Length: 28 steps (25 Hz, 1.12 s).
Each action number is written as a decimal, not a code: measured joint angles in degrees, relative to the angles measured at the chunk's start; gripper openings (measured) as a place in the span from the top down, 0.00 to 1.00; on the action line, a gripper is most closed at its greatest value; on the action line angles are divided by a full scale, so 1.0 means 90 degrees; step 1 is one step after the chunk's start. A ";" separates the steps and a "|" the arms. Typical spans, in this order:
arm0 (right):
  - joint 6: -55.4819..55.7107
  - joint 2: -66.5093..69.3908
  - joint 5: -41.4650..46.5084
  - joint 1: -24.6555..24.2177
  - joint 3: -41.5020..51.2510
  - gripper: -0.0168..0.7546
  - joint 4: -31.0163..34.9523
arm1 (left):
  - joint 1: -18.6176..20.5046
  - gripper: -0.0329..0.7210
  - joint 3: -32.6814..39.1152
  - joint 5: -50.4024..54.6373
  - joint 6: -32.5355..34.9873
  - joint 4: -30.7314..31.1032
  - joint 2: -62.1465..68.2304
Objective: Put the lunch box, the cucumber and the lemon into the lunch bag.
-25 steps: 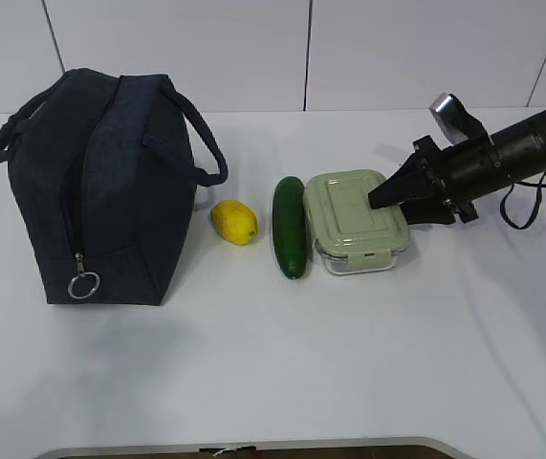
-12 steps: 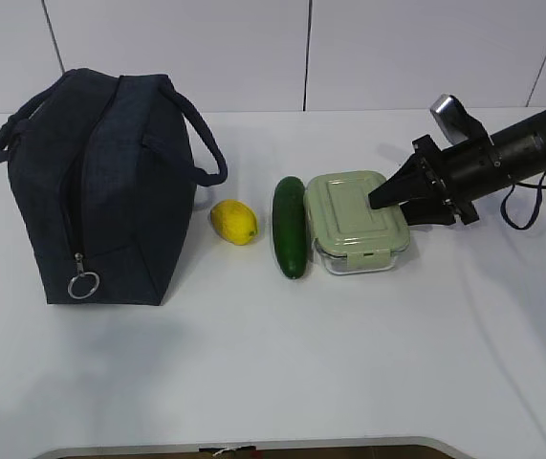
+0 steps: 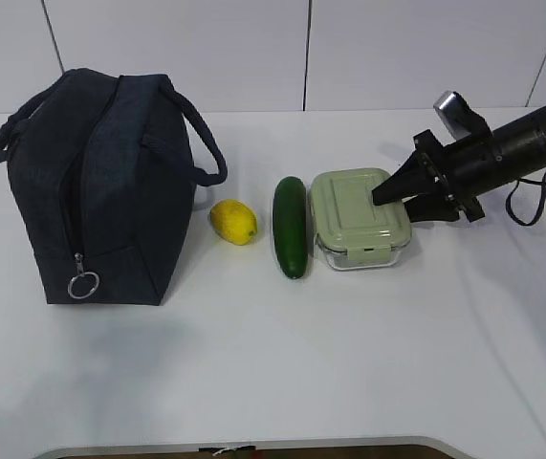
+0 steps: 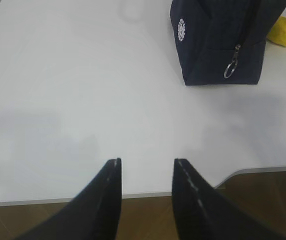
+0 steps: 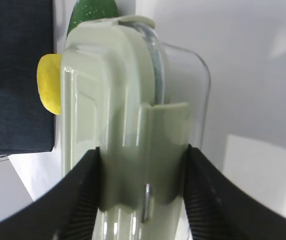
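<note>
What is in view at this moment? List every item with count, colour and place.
lunch bag: one, dark navy, table's left side, zipper closed, silver ring pull hanging at the front
lemon: one, yellow, right of the bag
cucumber: one, dark green, between lemon and lunch box
lunch box: one, clear with pale green lid, right of the cucumber
table: one, white
left gripper: black, open, over the table's near edge, holding nothing
right gripper: black, shut on the lunch box's clip end
</note>
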 joint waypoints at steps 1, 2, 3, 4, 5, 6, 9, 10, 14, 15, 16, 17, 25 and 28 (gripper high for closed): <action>0.0049 -0.0013 -0.0007 0.0000 0.0000 0.50 -0.0009 | 0.0000 0.64 0.0000 0.0000 0.0000 0.0000 0.0000; 0.0072 -0.0016 -0.0007 0.0000 0.0000 0.50 -0.0025 | 0.0000 0.64 0.0000 0.0000 0.0000 0.0000 0.0000; 0.0103 -0.0027 -0.0007 0.0000 0.0000 0.50 -0.0025 | 0.0000 0.64 0.0000 0.0000 0.0000 0.0000 0.0000; 0.0118 -0.0027 -0.0007 0.0000 0.0000 0.50 -0.0025 | 0.0000 0.64 0.0000 0.0000 0.0000 0.0000 0.0000; 0.0127 -0.0027 -0.0007 0.0000 0.0000 0.50 -0.0025 | 0.0000 0.64 0.0000 0.0000 0.0000 0.0000 0.0000; 0.0144 -0.0040 -0.0018 0.0000 0.0000 0.50 -0.0040 | 0.0000 0.64 0.0000 0.0000 0.0000 0.0000 0.0000; 0.0218 -0.0121 -0.0016 0.0000 0.0000 0.50 -0.0091 | 0.0000 0.64 0.0000 0.0000 0.0000 0.0000 0.0000; 0.0234 -0.0134 -0.0016 0.0000 0.0000 0.50 -0.0091 | 0.0000 0.64 0.0000 0.0000 0.0000 0.0000 0.0000; 0.0270 -0.0275 -0.0016 0.0000 0.0000 0.50 -0.0103 | 0.0000 0.64 0.0000 0.0000 0.0000 0.0000 0.0000; 0.0270 -0.0304 -0.0016 0.0000 0.0000 0.50 -0.0103 | 0.0000 0.64 0.0000 0.0000 0.0000 0.0000 0.0000; 0.0283 -0.0319 -0.0016 0.0000 0.0000 0.50 -0.0103 | 0.0000 0.64 0.0000 0.0000 0.0000 0.0000 0.0000; 0.0308 -0.0349 -0.0016 0.0000 0.0000 0.50 -0.0103 | 0.0000 0.64 0.0000 0.0000 0.0000 0.0000 0.0000; 0.0532 -0.0668 -0.0016 0.0000 0.0000 0.50 -0.0103 | 0.0000 0.64 0.0000 0.0000 0.0000 0.0000 0.0000; 0.0633 -0.0844 -0.0016 0.0000 0.0000 0.50 -0.0088 | 0.0000 0.64 0.0000 0.0000 0.0000 0.0000 0.0000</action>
